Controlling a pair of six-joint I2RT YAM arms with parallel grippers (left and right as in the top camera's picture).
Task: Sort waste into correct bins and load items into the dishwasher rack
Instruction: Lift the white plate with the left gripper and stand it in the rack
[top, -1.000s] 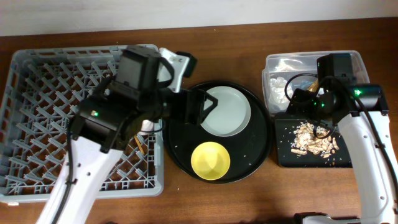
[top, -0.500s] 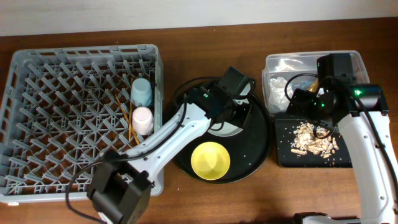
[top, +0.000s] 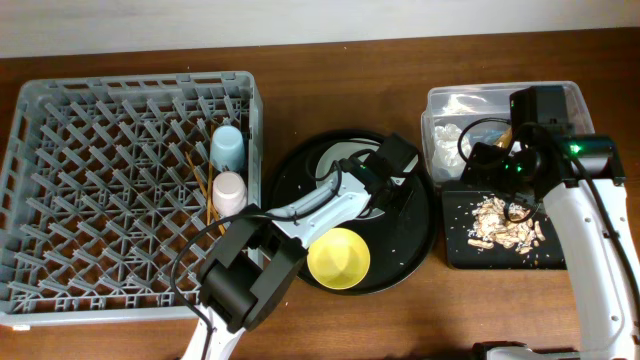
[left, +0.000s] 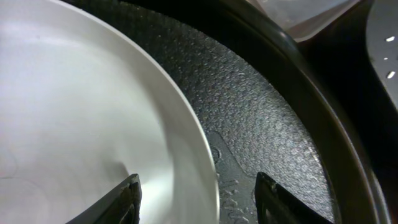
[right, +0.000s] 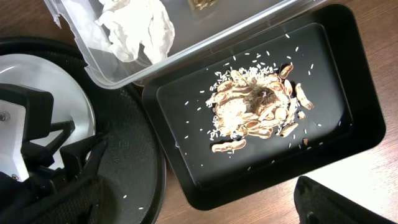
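The pale plate (top: 338, 158) lies on the round black tray (top: 410, 240), with the yellow bowl (top: 338, 257) in front of it. My left gripper (top: 393, 188) is open and straddles the plate's right rim (left: 74, 112), one finger over the plate and one over the tray. The blue cup (top: 228, 148), pink cup (top: 230, 190) and chopsticks (top: 205, 190) are in the grey rack (top: 60, 250). My right gripper (right: 205, 208) is open and empty above the black bin (right: 336, 143), which holds food scraps (right: 255, 109). The napkin (right: 140, 28) and a bit of foil wrapper (right: 204, 4) lie in the clear tub (right: 205, 43).
The rack stands at the left, the round tray in the middle, and the two bins (top: 500, 100) at the right, close beside the tray. Rice grains are scattered on the round tray (right: 134, 168) and the black bin. The table's front edge is brown wood.
My left arm has come down from high above the round tray, and its gripper now sits at the plate's right rim. The right arm has not moved.
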